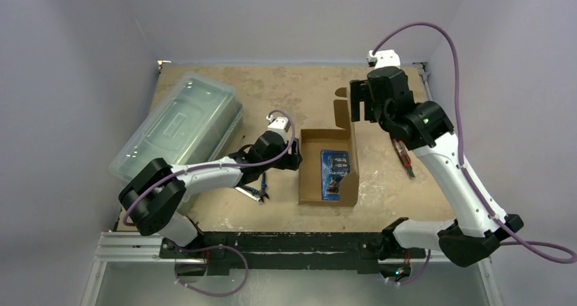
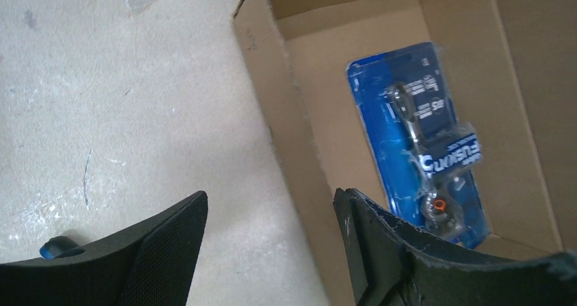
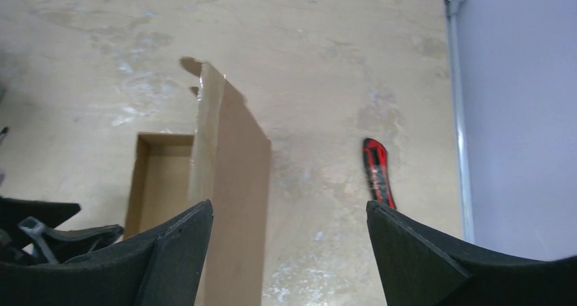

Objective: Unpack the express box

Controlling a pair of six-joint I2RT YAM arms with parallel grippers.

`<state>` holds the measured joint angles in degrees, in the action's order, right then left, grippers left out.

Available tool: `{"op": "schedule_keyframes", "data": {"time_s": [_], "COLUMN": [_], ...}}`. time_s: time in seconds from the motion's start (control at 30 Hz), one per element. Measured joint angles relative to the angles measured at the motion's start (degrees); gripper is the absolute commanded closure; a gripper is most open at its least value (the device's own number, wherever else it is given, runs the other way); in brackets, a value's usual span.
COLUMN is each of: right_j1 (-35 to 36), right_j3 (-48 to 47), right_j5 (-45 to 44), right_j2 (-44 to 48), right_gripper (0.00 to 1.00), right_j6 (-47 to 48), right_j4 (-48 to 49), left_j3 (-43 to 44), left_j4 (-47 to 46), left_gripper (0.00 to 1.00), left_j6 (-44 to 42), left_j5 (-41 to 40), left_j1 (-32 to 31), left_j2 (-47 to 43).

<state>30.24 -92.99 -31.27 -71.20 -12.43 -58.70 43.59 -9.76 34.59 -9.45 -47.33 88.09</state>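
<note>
Table (image 1: 286,92) is a scuffed tan board with pale blotches all over it. There's a big translucent greenish plastic bin (image 1: 178,126) with its lid on, sitting at an angle along the left edge. The express box (image 1: 309,173) sits around the middle, closer to the near edge, open with its flap standing up. A red and black cutter (image 1: 403,158) lies by the right edge, and a small blue-tipped tool (image 1: 250,193) lies left of the box near the near edge.

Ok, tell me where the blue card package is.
Top view: blue card package lies inside the open express box, mid-table, right of the left gripper.
</note>
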Motion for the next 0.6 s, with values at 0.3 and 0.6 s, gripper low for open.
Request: {"op": "schedule_keyframes", "data": {"time_s": [0.3,0.6], "right_j1": [3.19,3.19], "right_j3": [-0.57,0.87], "right_j5": [4.46,13.57], "right_j2": [-1.6,7.15], "right_gripper": [0.16,0.21], "right_j6": [-2.8,-8.2], "right_j4": [2.47,3.56], "left_j3": [8.92,16.55], "left_j4": [2.16,-0.13], "left_gripper": [0.39,0.39], "left_j6": [-4.0,-4.09], "left_j5": [4.0,8.94], "left_j1": [-4.37,-6.32], "left_j2": [-5.92,-4.22]}}
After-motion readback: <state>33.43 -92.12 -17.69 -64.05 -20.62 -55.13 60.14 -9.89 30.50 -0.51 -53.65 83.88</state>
